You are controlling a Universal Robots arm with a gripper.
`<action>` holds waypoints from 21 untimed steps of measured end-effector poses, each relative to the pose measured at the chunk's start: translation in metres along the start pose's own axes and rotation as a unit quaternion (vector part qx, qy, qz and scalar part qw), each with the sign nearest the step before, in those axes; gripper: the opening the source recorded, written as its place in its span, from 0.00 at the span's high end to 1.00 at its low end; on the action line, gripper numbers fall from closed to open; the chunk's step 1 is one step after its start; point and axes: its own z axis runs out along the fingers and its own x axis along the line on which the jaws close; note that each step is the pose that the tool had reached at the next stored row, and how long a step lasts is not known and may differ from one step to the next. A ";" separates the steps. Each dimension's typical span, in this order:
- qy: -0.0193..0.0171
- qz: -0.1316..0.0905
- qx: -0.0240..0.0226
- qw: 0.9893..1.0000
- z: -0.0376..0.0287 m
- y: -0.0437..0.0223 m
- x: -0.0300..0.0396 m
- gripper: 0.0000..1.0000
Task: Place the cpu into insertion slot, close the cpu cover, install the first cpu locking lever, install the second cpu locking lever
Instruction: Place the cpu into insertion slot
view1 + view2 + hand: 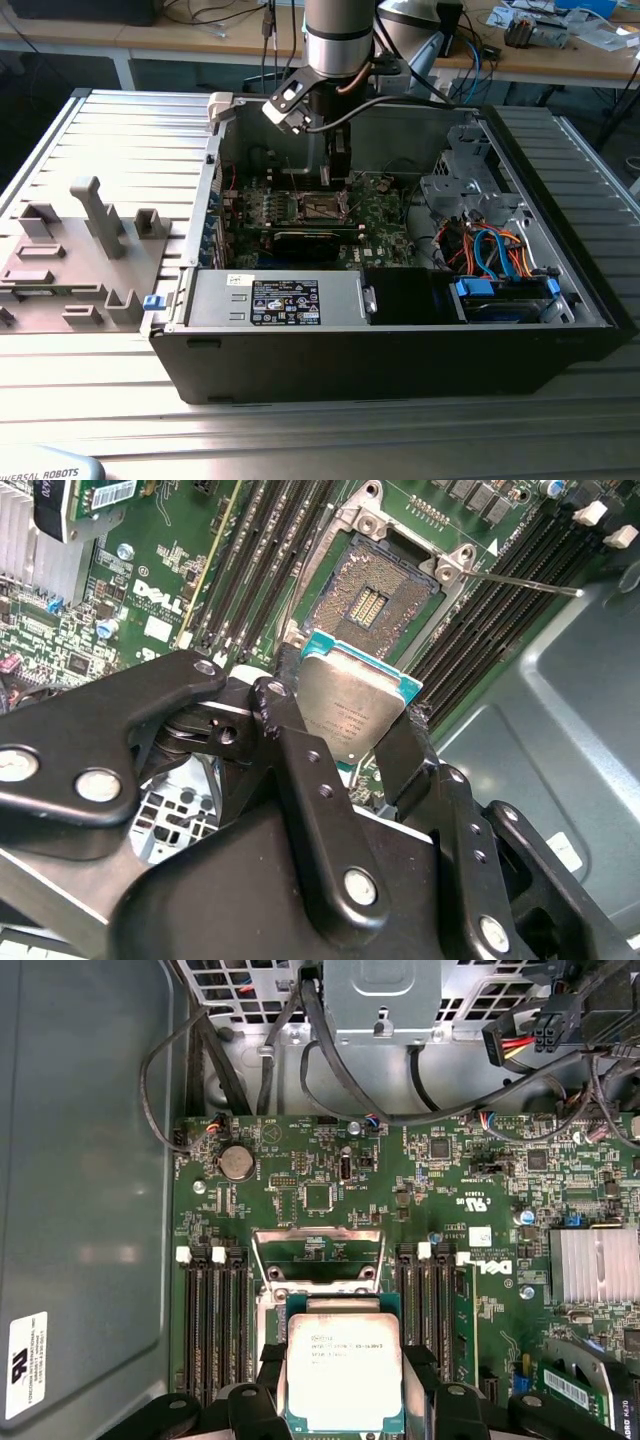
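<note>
The flat square metal cpu (345,1372) shows a dull silver-grey top with a teal-green edge. The jointed metal gripper (350,702) is matt black. The small square insertion slot (375,590) is dark, perhaps gold-flecked at centre, silvery-rimmed; the flat circuit board (330,1175) is green; thin cables (488,248) run blue and orange.

cpu (352,708) side edges behind hand (350,700)

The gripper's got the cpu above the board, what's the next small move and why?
Probably a short shift of the gripper to centre the cpu above the insertion slot before lowering. The gripper is shut on the chip's edges, the chip looks offset from the bare socket, and the cpu cover stands open.
</note>
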 end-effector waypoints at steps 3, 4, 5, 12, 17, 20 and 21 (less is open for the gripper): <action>0.000 0.002 0.000 1.000 0.0001 0.0000 0.0000 0.46; 0.000 0.002 0.000 1.000 0.0001 -0.0001 0.0000 0.46; 0.000 0.002 0.000 1.000 0.0002 -0.0006 0.0000 0.46; 0.000 0.001 0.000 1.000 0.0016 -0.0037 -0.0001 0.46; 0.000 0.001 0.000 1.000 0.0033 -0.0040 -0.0001 0.46; 0.000 0.001 0.000 1.000 0.0039 -0.0040 -0.0001 0.46; 0.000 0.001 0.000 1.000 0.0043 -0.0041 -0.0001 0.46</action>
